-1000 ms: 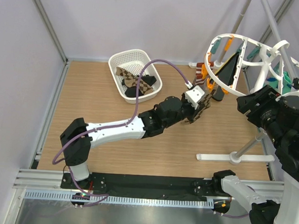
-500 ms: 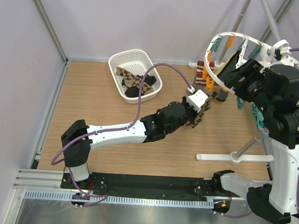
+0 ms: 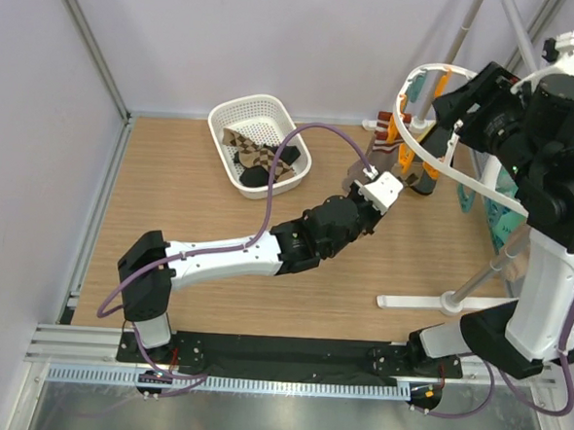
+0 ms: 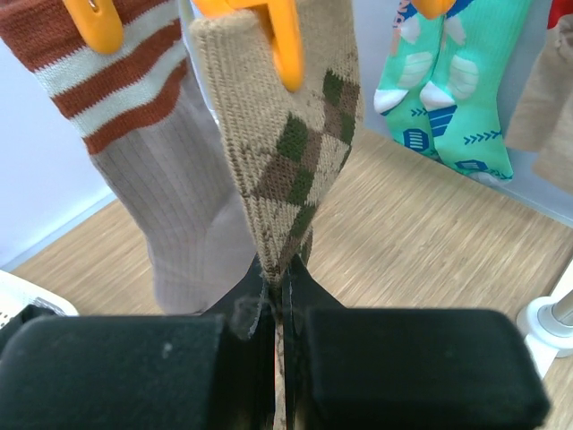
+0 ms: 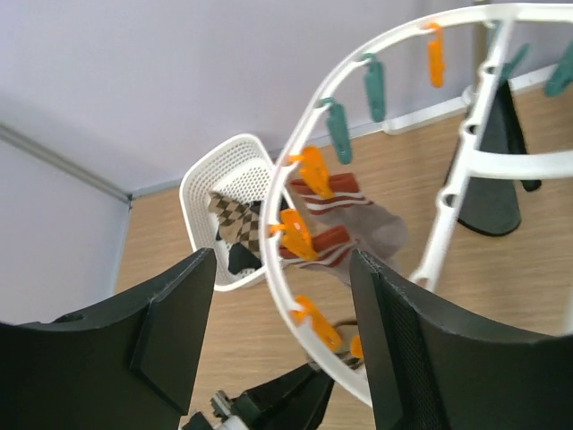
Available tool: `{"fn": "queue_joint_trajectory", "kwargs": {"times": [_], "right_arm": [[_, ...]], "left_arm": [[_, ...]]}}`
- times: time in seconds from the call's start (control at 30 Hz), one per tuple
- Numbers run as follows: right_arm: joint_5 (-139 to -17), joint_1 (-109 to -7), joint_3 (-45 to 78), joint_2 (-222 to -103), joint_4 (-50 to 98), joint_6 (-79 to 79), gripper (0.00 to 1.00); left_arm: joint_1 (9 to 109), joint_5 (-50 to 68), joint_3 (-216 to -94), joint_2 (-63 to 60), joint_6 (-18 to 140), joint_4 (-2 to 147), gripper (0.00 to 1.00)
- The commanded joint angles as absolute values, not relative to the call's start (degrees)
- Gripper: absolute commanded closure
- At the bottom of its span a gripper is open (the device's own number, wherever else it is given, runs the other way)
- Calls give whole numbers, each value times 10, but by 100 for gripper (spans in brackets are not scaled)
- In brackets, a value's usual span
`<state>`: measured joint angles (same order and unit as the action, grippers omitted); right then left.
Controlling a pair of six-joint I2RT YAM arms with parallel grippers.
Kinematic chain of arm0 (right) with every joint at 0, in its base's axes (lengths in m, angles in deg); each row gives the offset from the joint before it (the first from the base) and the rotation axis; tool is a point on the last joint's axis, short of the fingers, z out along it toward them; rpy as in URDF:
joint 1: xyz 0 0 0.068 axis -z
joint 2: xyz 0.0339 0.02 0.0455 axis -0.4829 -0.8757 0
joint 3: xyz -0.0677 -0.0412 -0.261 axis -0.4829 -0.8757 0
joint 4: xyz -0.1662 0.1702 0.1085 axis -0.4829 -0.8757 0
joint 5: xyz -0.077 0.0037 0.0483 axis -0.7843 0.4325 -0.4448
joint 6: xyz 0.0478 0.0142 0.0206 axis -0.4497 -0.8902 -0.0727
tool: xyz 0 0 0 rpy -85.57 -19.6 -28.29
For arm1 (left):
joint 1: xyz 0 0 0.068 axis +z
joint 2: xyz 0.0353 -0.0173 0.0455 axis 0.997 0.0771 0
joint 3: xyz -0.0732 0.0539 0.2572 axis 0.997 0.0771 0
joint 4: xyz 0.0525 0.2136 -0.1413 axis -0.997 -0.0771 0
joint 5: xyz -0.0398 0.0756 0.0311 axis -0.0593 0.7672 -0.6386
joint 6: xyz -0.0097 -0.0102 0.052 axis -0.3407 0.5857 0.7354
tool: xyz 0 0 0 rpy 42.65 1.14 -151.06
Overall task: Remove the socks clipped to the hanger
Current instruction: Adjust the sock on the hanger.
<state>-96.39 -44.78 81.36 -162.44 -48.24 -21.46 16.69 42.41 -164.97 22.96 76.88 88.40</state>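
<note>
The white hanger (image 3: 402,125) stands at the right with socks pegged under its rim (image 5: 272,269). My left gripper (image 4: 282,300) is shut on the lower end of a brown-and-cream diamond-checked sock (image 4: 295,161). The sock's top is still held by an orange peg (image 4: 273,40). Beside it hang grey socks with red stripes (image 4: 170,188), teal socks (image 4: 448,98) and a beige one (image 4: 546,116). A black sock (image 5: 492,184) hangs further round. My right gripper (image 5: 286,358) is open above the hanger, its fingers either side of the rim, holding nothing.
A white perforated basket (image 3: 218,123) with checked and black socks in it sits at the back left. The hanger's pole and white foot (image 3: 447,303) stand at the right. My left arm (image 3: 236,251) stretches across the wooden table.
My right arm has swung up and to the left, from beside the hanger to above its rim. The left gripper has stayed on the checked sock, shifting only slightly.
</note>
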Motion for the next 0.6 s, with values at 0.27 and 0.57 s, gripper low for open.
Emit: {"fn": "queue_joint_trajectory", "kwargs": {"times": [0.27, 0.57], "right_arm": [[-1163, -691, 664, -1599, -427, -200, 33], [-1212, -692, 591, -1552, -432, -227, 41]], "left_arm": [[164, 435, -1646, 203, 780, 928, 100], [159, 467, -1616, 192, 801, 951, 100]]}}
